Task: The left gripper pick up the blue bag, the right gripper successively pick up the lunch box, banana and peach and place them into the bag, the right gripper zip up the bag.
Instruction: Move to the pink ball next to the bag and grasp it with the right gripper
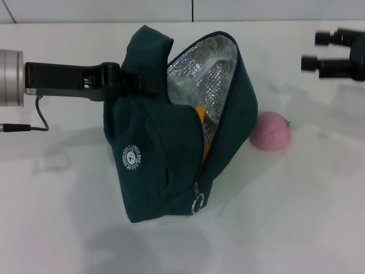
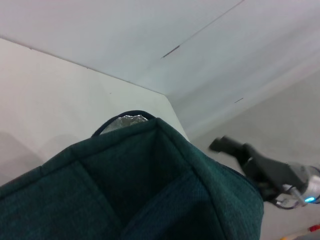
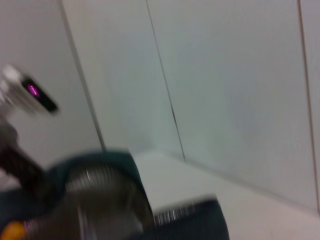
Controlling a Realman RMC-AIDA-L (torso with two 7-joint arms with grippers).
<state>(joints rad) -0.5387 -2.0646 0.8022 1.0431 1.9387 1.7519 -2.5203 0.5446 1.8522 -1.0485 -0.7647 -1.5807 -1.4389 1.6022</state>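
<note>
The blue bag (image 1: 165, 154) hangs tilted over the table with its mouth open toward the right and the silver foil lining showing. My left gripper (image 1: 134, 84) is shut on its handle at the upper left. Inside the opening I see a yellow piece of the banana (image 1: 200, 116) and the pale edge of the lunch box (image 1: 191, 85). On the table just right of the bag lies the pink peach (image 1: 270, 132). Up at the far right, above the peach, my right gripper (image 1: 312, 50) is open and holds nothing. The lower part of the left wrist view is filled by the bag fabric (image 2: 150, 190).
A metal ring zip pull (image 1: 198, 204) hangs at the bag's lower front corner. A black cable (image 1: 34, 123) trails from the left wrist onto the white table (image 1: 296, 217). A panelled wall stands behind the table.
</note>
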